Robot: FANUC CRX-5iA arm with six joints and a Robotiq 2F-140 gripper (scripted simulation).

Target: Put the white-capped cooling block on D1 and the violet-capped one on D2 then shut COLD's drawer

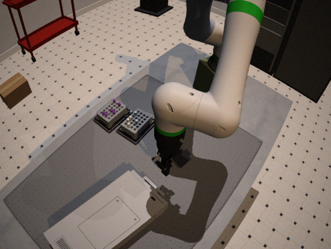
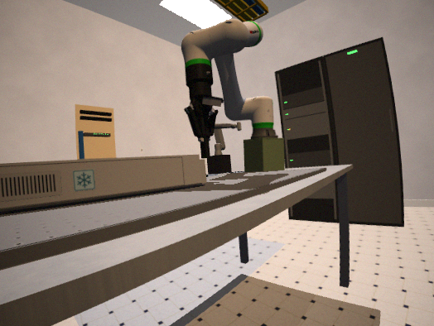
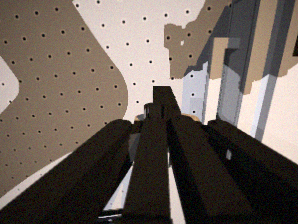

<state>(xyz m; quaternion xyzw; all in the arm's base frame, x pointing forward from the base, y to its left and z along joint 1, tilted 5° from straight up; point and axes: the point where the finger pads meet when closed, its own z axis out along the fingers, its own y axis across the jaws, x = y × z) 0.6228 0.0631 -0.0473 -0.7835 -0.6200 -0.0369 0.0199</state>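
Tiled floor (image 1: pixel 95 63) (image 2: pixel 265 298) around counter (image 1: pixel 271 104) (image 2: pixel 265 194). Both blocks delivered: white-capped (image 1: pixel 136 124) on D1 (image 1: pixel 136 141), violet-capped (image 1: pixel 112 113) on D2 (image 1: pixel 109 129). End effector (image 1: pixel 165 173) (image 2: pixel 204 155) (image 3: pixel 161 100) closed, nothing gripped. Drawer seemingly near shut; full closure unconfirmed.

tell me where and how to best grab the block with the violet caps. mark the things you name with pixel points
Best gripped low on the two opposite long side walls of the grey block (image 1: pixel 117 119), probably from straight above with the fingers open and astride it. It sits flat, its flat sides stand above the black slot frame (image 1: pixel 109 129), and the violet-capped tubes (image 1: pixel 112 110) poke up from the top, so fingers should stay outside them.
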